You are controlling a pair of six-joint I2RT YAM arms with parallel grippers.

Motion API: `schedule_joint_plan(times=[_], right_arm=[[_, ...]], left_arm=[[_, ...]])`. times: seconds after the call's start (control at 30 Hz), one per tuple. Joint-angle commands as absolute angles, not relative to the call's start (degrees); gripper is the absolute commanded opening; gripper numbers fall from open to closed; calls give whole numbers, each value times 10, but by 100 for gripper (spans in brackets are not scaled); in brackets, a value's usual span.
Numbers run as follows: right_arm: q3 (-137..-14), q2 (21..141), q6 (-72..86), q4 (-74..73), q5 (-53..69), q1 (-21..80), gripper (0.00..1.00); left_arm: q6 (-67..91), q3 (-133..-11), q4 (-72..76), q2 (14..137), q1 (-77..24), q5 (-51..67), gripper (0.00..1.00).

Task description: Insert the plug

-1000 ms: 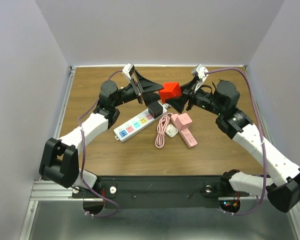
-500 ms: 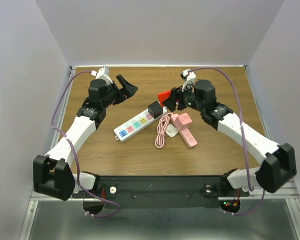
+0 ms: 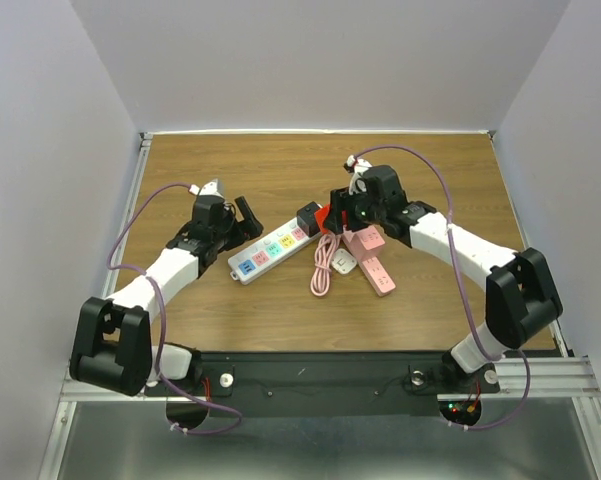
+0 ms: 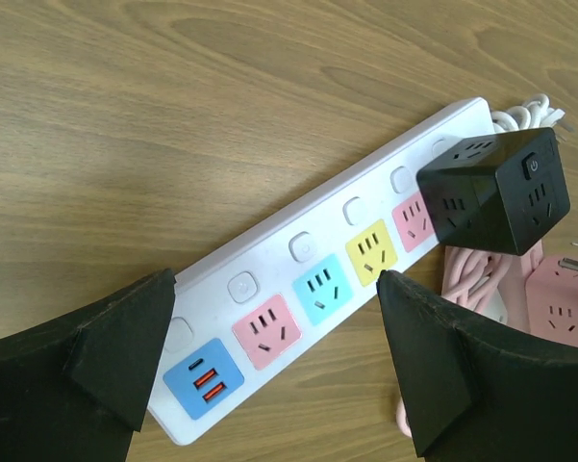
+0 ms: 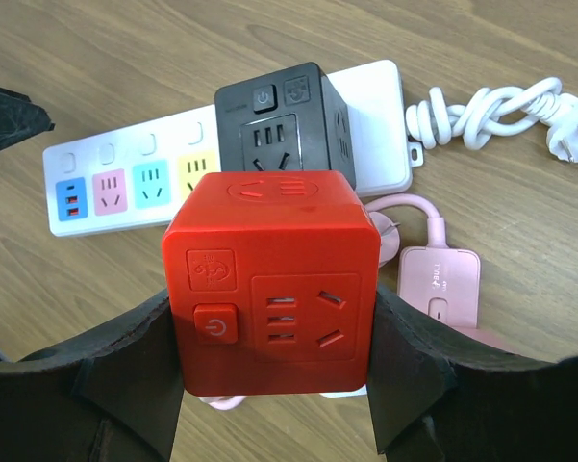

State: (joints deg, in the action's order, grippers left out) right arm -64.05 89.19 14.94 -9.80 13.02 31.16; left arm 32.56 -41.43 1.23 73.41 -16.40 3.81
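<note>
Right gripper (image 5: 272,332): clenched on the red cube plug (image 5: 274,279), with black fingers (image 5: 111,380) pressed flat against its left and right sides (power button and a socket face turned toward the wrist camera). Held tilted above the wooden table (image 3: 430,300), just beside the black cube adapter (image 5: 284,125) and on its right in the top view. Whether touching that adapter or anything beneath: cannot tell.

Black cube adapter seated on the end socket of the white power strip (image 4: 308,250), lying diagonally between the two arms. Along the strip's free sockets, from the near end: blue USB, pink, teal, yellow, pink.

Left gripper (image 4: 274,289): spread wide, grasping nothing, hovering over the near end of the strip with the blue and pink sockets between its fingertips; well apart from the red cube plug.

Right of the strip: pink cable coil (image 3: 325,262), a pink power strip (image 3: 377,268), and a knotted white cord (image 5: 490,111) just beyond the strip's far end.
</note>
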Motion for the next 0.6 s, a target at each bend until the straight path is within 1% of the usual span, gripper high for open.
schedule_joint_plan(times=[0.0, 0.33, 0.57], right_arm=[[-677, 903, 156, -82, 114, 312, 0], [-707, 961, 145, -83, 109, 312, 0], [-744, 1002, 140, -82, 105, 312, 1]], left_arm=[[313, -403, 57, 743, -165, 27, 98], [292, -383, 88, 790, -165, 23, 98], [294, -357, 140, 832, -173, 59, 98]])
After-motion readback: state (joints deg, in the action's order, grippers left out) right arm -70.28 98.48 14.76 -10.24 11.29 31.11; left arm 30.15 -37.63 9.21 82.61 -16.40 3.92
